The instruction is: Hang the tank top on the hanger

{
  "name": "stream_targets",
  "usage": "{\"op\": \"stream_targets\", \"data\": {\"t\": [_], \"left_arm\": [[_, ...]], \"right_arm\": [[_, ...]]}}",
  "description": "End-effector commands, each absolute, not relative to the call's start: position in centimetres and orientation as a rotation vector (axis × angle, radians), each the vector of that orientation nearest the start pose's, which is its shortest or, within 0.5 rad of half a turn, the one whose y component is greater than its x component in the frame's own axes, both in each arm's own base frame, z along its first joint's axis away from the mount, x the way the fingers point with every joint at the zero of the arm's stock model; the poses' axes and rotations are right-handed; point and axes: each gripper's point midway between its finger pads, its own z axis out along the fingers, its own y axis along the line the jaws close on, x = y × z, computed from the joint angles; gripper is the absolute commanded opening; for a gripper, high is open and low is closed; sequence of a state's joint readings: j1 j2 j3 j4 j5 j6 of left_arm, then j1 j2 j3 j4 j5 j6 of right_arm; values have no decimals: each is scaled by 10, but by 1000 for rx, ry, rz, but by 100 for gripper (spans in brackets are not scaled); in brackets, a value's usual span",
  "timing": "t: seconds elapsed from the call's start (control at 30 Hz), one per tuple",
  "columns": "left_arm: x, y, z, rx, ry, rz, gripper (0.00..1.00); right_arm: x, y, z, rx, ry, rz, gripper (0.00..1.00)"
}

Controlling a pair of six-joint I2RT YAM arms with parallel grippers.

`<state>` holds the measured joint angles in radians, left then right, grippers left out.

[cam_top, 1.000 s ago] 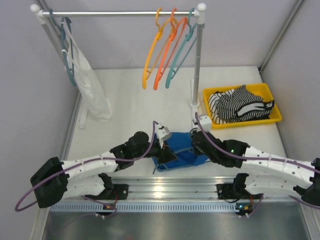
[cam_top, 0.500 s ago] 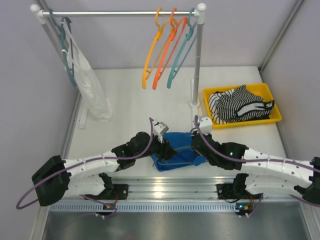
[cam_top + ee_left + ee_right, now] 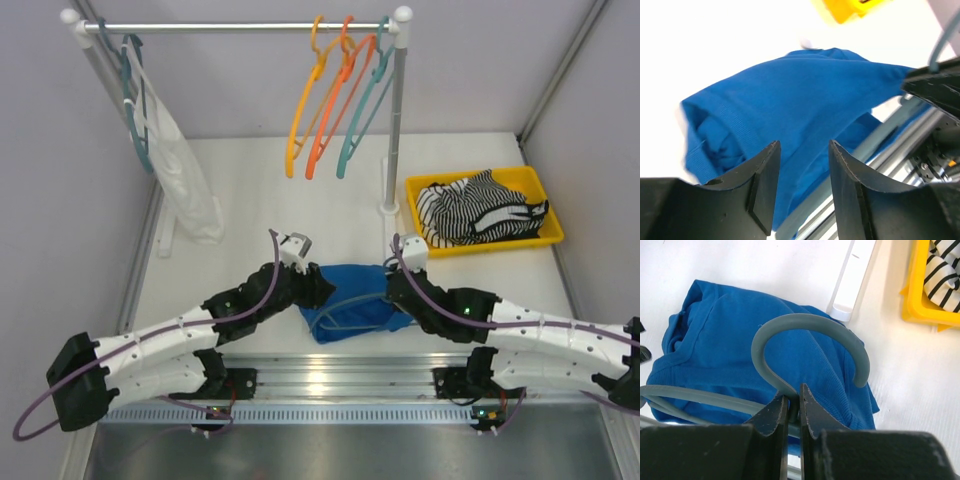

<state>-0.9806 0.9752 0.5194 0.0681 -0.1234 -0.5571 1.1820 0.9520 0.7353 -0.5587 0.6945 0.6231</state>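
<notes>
The blue tank top [image 3: 352,295] lies bunched on the table between both arms, near the front edge. The slate hanger [image 3: 343,318] is held over it, its thin frame looping over the fabric. My right gripper [image 3: 398,290] is shut on the hanger's neck just below the hook. In the right wrist view [image 3: 794,396] the hook [image 3: 805,322] curves above the tank top [image 3: 715,345]. My left gripper [image 3: 316,285] sits at the top's left edge. In the left wrist view [image 3: 804,150] its jaws stand apart and empty, just above the tank top [image 3: 790,95].
A yellow tray [image 3: 548,238] with a striped garment stands at the right. The rack's post [image 3: 396,130] and white foot [image 3: 852,275] are just behind the top. Orange, yellow-orange and teal hangers [image 3: 330,100] hang on the rail; a white garment [image 3: 185,175] hangs at the left.
My left arm has drawn back to the left, off the middle of the tank top to its left edge. The top lies flatter. The right gripper keeps its hold on the hanger.
</notes>
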Motion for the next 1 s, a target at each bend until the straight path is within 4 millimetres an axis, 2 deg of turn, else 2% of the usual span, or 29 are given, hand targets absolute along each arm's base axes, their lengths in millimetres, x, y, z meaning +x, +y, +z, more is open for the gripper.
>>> {"op": "stream_targets", "data": {"t": [0.0,0.23,0.37,0.47,0.67,0.77,0.97], "left_arm": [[195,-255,150,214,2088,-752,48],[178,-234,123,157,2243,-681,38],[167,-229,115,163,2285,-695,38],[158,-228,114,193,2304,-728,43],[142,-230,107,295,2355,-757,45],[137,-232,97,343,2395,-745,46],[134,-242,92,442,2407,-753,46]], "right_arm": [[180,207,167,-279,2083,319,0],[176,197,168,-286,2087,304,0],[176,193,168,-279,2087,293,0],[176,192,169,-277,2084,295,0],[176,191,169,-281,2081,295,0],[175,191,168,-289,2083,298,0],[173,194,170,-308,2081,319,0]]}}
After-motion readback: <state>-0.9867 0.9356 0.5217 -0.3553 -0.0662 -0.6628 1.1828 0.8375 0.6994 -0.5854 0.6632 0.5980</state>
